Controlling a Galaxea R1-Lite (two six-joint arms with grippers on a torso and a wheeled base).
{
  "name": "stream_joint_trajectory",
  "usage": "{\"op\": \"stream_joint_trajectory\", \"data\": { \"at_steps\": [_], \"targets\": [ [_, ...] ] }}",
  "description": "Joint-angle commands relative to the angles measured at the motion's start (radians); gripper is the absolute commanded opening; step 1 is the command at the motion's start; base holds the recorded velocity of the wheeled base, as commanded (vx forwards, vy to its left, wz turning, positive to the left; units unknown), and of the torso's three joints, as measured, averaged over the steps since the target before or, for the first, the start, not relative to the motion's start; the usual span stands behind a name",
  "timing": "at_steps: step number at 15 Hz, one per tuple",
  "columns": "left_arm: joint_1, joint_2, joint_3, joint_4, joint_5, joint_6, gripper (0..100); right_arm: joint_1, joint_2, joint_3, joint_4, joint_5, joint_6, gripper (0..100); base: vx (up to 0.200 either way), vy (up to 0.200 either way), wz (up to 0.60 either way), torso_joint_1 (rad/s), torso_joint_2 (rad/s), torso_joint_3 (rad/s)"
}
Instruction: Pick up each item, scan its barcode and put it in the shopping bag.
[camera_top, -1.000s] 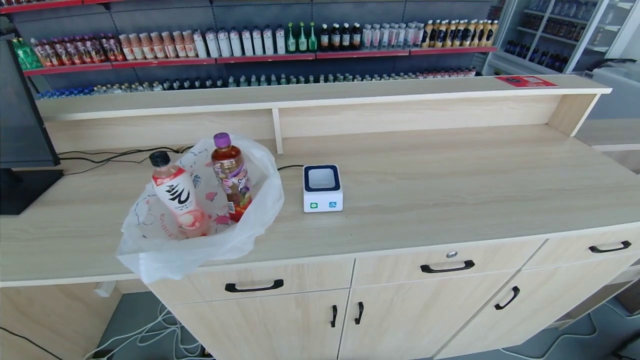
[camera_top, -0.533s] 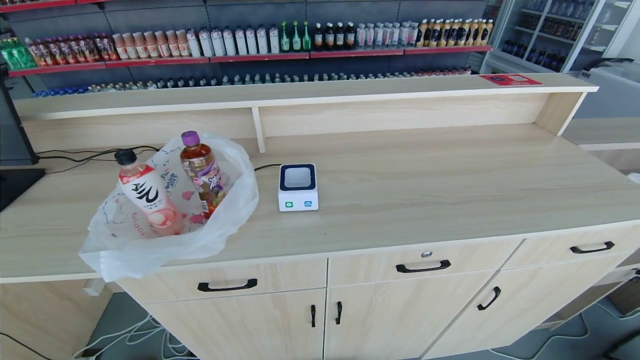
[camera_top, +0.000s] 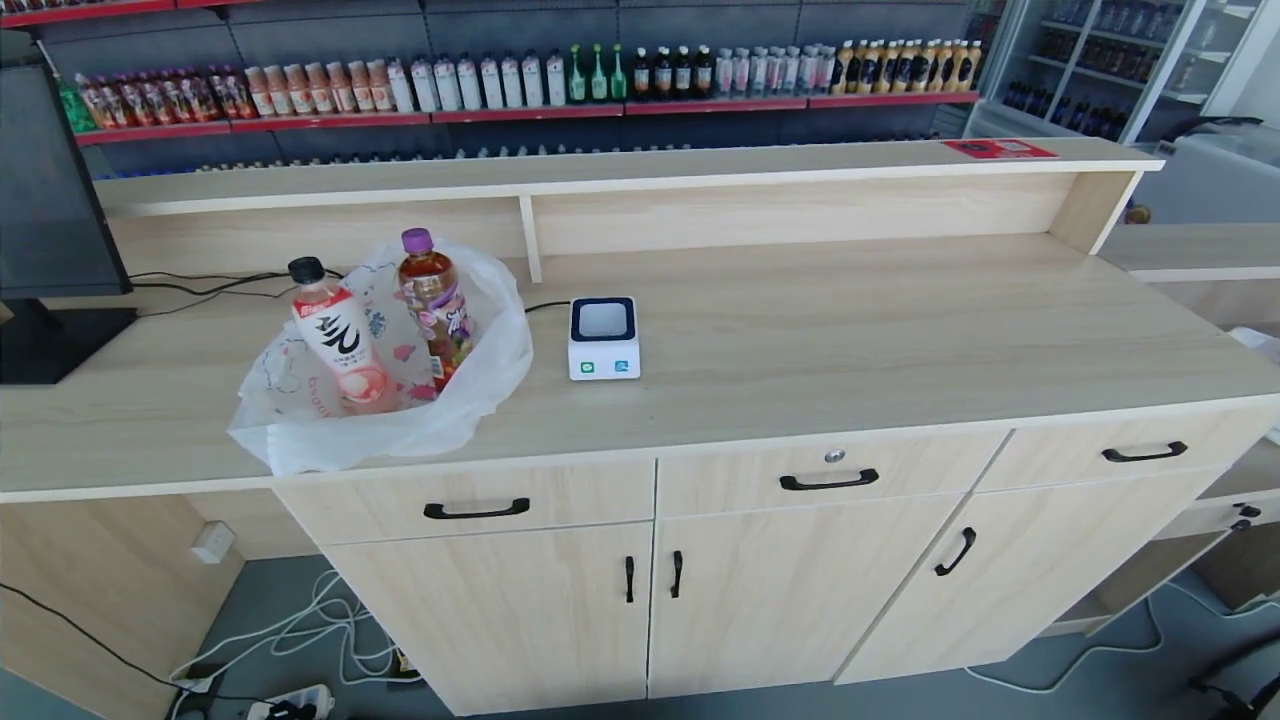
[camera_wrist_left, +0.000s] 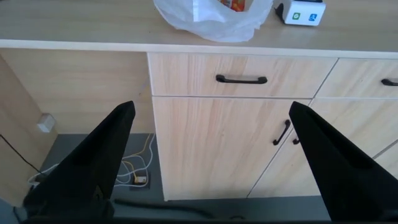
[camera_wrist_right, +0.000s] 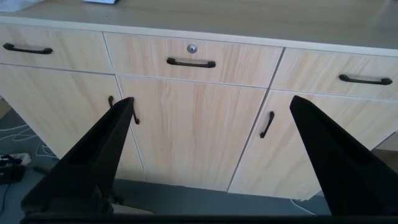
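Both drinks are in the shopping bag (camera_top: 470, 395): the black-capped bottle (camera_top: 340, 345) leans toward the table's left end, and the purple-capped bottle (camera_top: 437, 305) stands just beside it, nearer the back. The bag sits on the left half of the table (camera_top: 850, 330), and its loose plastic spills to the front edge. The barcode scanner (camera_top: 604, 338) is just to the right of the bag, near the middle of the table, window up, with a cable running toward the back.

I see no other item lying on the table, so I judge the packing done or close to it. The step in hand is backing away from the table. To do it well I would keep both arms low and away from the overhanging plastic, since a snag could drag the bag off the front edge and tip the bottles.

The left gripper (camera_wrist_left: 211, 106) hangs in front of the drawers below the bag, fingers spread wide, holding and touching nothing. The right gripper (camera_wrist_right: 211, 99) is also spread wide and empty, in front of the middle drawer and cupboard doors.
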Motion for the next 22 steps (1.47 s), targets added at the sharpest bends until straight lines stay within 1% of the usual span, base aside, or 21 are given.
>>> {"op": "stream_joint_trajectory", "data": {
  "at_steps": [1,2,18,22],
  "targets": [
    [0.000,0.000,0.000,0.000,0.000,0.000,100,0.000,0.002,0.000,0.000,0.000,0.000,100,-0.200,0.000,0.00,0.007,0.00,0.002],
    [0.000,0.000,0.000,0.000,0.000,0.000,100,0.000,0.002,0.000,0.000,0.000,0.000,100,-0.200,0.000,0.00,-0.002,0.01,0.012],
    [0.000,0.000,0.000,0.000,0.000,-0.002,100,0.000,0.002,0.000,0.000,0.000,-0.005,100,0.000,0.000,0.00,0.000,0.00,0.000],
    [0.000,0.000,0.000,0.000,0.000,-0.002,100,0.000,0.002,0.000,0.000,0.000,-0.003,100,0.000,0.000,0.00,-0.052,-0.16,-0.200]
  ]
}}
